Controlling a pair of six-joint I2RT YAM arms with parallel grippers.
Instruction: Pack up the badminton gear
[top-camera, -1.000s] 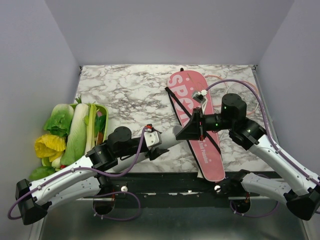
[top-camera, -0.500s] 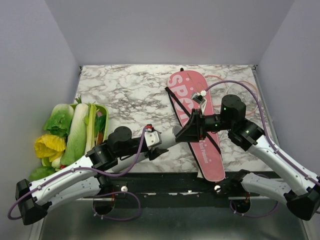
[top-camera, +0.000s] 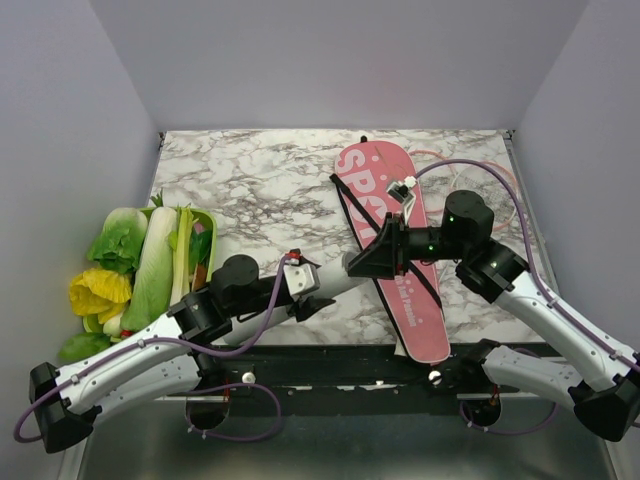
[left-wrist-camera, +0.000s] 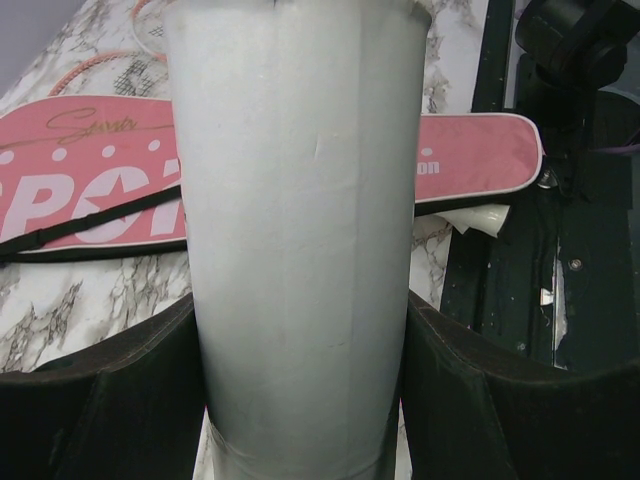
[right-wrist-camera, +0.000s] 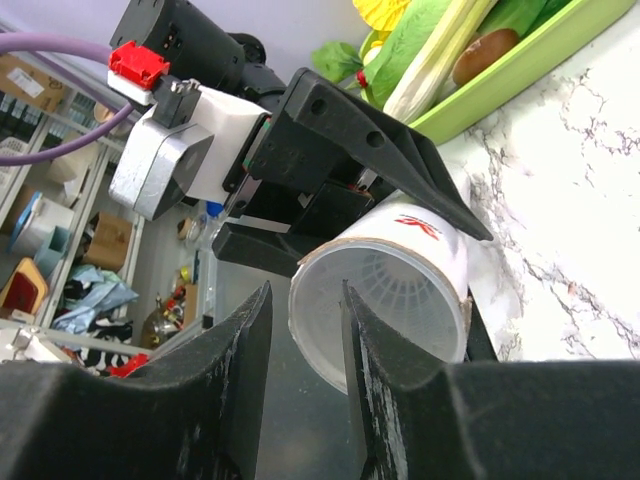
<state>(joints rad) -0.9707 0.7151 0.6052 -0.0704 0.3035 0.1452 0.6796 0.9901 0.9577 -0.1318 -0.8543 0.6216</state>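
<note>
My left gripper (left-wrist-camera: 300, 400) is shut on the white tube (left-wrist-camera: 300, 200), held well above the table's front with its open mouth toward the right arm. In the right wrist view a white shuttlecock (right-wrist-camera: 410, 290) sits inside the tube (right-wrist-camera: 425, 250). My right gripper (right-wrist-camera: 305, 295) stands open just in front of the mouth, nothing between its fingers. From above, the right gripper (top-camera: 360, 266) meets the tube (top-camera: 338, 277) end on. The pink "SPORT" cover (top-camera: 420, 310) lies flat behind, its black strap across it. A pink racket frame (left-wrist-camera: 90, 65) shows beyond the cover.
A green tray (top-camera: 208, 225) of leafy vegetables sits at the table's left edge, close to the left arm. The black base rail (top-camera: 330, 365) runs along the near edge. Walls close in the back and both sides.
The right gripper's jaws have parted at the tube's mouth. The left arm has drawn slightly back toward the lower left with the tube.
</note>
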